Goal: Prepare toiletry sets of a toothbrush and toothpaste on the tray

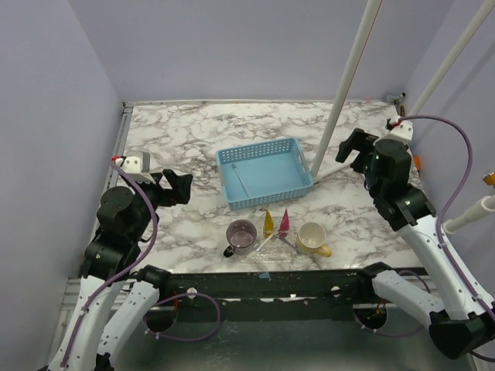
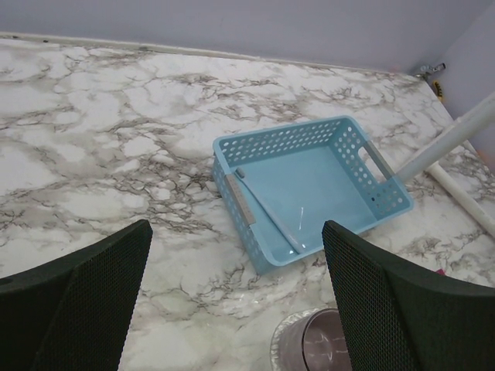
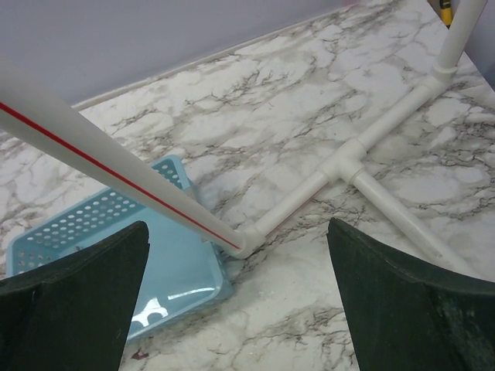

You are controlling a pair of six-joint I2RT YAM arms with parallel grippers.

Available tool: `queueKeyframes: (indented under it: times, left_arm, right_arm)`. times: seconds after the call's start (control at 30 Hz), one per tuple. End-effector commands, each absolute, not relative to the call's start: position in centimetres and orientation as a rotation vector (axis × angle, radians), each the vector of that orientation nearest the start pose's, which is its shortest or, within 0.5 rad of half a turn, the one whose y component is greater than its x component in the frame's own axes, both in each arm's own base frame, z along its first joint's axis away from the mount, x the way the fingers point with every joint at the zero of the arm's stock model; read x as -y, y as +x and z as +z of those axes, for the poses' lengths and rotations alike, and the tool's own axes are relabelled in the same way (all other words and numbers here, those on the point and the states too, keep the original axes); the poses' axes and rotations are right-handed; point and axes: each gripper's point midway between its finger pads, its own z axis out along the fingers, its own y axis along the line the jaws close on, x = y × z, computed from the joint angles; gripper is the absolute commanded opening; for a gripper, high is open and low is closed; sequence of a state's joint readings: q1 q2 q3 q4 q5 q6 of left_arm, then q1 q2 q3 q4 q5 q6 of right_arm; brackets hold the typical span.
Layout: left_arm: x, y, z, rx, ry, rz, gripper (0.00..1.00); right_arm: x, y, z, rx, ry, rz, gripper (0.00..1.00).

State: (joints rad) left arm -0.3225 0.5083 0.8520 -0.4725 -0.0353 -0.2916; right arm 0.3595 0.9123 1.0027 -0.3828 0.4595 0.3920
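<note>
Left fingers (image 2: 77, 309) and right fingers (image 3: 69, 301) both gape wide, holding nothing. One toothbrush (image 2: 267, 209) lies in the blue tray (image 2: 278, 141). The pink tube (image 1: 285, 222) and yellow tube (image 1: 268, 222) sit on the counter (image 1: 178, 131) just outside it. Next, I judge, comes a gentle pinch on a tube.

Slanted white pole (image 1: 341, 93) just right of tray (image 1: 259, 146); bare marble (image 1: 178, 139) left.
</note>
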Motion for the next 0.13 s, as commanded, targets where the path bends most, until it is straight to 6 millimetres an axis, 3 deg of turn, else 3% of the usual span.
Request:
queueKeyframes:
  times: [0.0, 0.1]
  left_arm:
    - [7.58, 23.01, 31.10, -1.692, -0.010, -0.391, 0.91]
    - [7.64, 23.04, 31.08, -1.693, -0.007, -0.393, 0.91]
  right_arm:
    - [-4.44, 31.22, 30.38, -1.777, 0.363, 0.087, 1.00]
    - [-4.03, 31.19, 30.49, -1.771, 0.383, 0.067, 1.00]
